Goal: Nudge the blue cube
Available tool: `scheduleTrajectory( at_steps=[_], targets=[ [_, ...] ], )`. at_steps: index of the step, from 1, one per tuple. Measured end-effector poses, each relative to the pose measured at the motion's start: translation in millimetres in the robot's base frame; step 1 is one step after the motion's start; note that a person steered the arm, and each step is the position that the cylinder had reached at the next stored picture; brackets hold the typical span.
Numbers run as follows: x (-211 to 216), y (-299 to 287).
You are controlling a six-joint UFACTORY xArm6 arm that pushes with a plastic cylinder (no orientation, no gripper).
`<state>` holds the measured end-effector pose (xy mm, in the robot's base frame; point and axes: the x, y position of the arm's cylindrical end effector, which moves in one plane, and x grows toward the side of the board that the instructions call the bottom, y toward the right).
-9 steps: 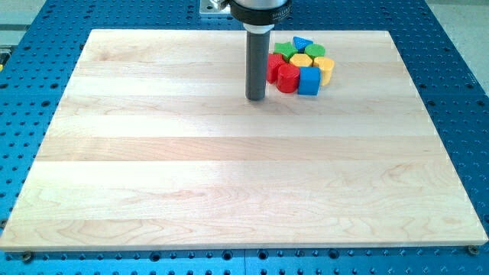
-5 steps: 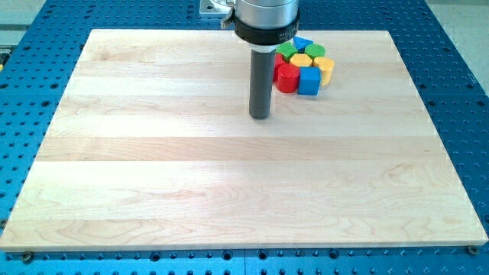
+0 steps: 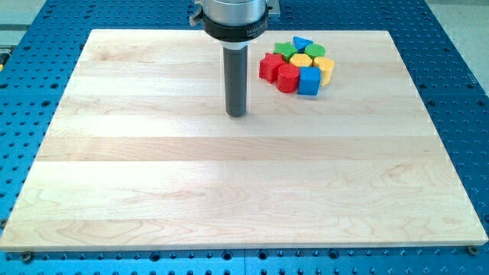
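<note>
The blue cube sits at the bottom right of a tight cluster of blocks near the view's top, right of centre. Touching it on its left is a red cylinder. A yellow block touches it on the upper right. My tip rests on the wooden board, well to the left of the cluster and a little below it, apart from every block.
The cluster also holds a red star-like block, a yellow hexagon, two green blocks and a blue triangle. A blue perforated table surrounds the board.
My tip moved toward the view's bottom, then to the left, away from the cluster. The red star-like block is now uncovered. No block has moved.
</note>
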<state>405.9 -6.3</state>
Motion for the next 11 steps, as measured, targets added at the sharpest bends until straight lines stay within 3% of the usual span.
scheduleTrajectory(
  at_steps=[2,3,4,7,8,9,11],
  targets=[
    [5.3,18.6],
    [11.4,98.0],
    [-29.0,135.9],
    [-45.0,185.4],
    [-66.8,175.6],
    [-69.7,207.8],
    [-119.3,218.5]
  ],
)
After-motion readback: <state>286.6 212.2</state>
